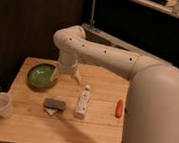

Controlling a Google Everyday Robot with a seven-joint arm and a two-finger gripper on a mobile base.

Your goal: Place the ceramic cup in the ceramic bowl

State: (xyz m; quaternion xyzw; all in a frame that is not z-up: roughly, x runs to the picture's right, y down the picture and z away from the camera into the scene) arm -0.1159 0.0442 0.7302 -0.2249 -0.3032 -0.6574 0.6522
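The ceramic cup (1, 105), small, plain white and upright, stands at the front left corner of the wooden table (94, 132). The ceramic bowl (41, 75), dark green with a lighter green inside, sits at the left of the table, behind the cup. My gripper (66, 76) hangs from the white arm just right of the bowl's rim, well above the table, far from the cup. Its two fingers stand apart and hold nothing.
A white bottle (82, 101) lies on its side mid-table. A dark sponge-like block (54, 104) lies left of it, and a small orange thing (119, 107) lies to the right. My arm's bulky white body fills the right side. Dark walls stand behind the table.
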